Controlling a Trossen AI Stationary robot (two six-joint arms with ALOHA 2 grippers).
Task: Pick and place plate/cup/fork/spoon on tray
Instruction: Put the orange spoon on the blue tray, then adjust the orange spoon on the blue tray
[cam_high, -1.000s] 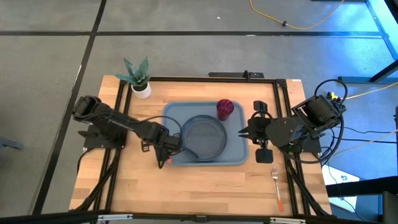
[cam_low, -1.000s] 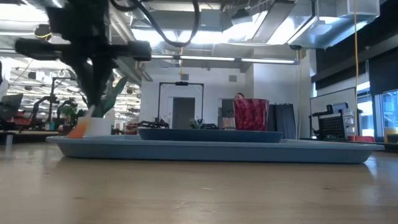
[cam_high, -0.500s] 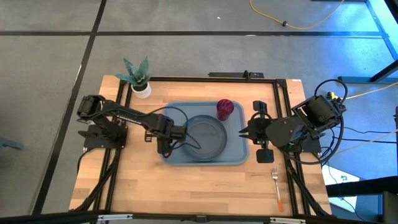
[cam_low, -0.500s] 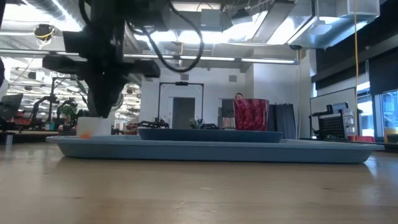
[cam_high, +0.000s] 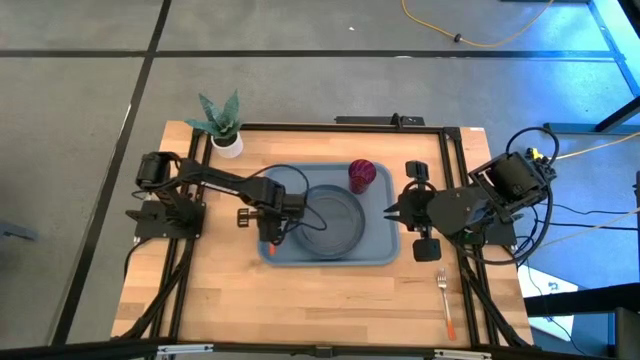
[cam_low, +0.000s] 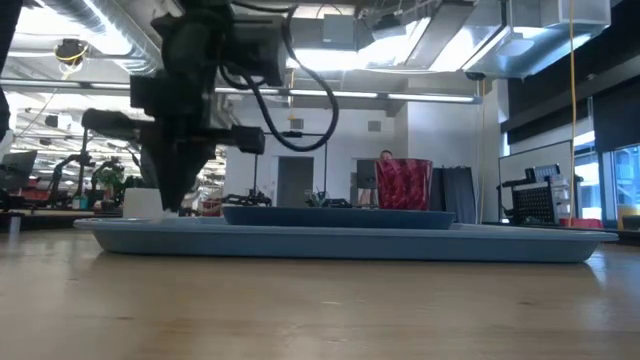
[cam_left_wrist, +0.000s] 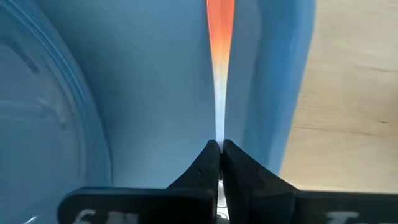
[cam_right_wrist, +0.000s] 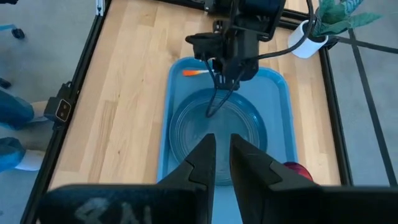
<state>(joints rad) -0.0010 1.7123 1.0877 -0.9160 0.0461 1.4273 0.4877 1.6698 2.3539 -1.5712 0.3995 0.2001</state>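
No legible text or labels

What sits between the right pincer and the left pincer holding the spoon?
The plate on the tray, seen in the high view; left pincer grips the spoon, right pincer waits beside the tray.

- The left arm reaches out from its base at the left edge of the worktop (cam_high: 330, 300) toward the middle, its elbow bent and its wrist turned down.
- The left claw (cam_high: 273, 232) points straight down, low over the surface, its fingers (cam_left_wrist: 214, 163) pressed together on a thin orange-handled utensil (cam_left_wrist: 219, 56).
- The right arm stays folded by its base on the right side.
- The right claw (cam_high: 392, 211) faces the middle, fingers (cam_right_wrist: 202, 158) slightly parted, gripping nothing.
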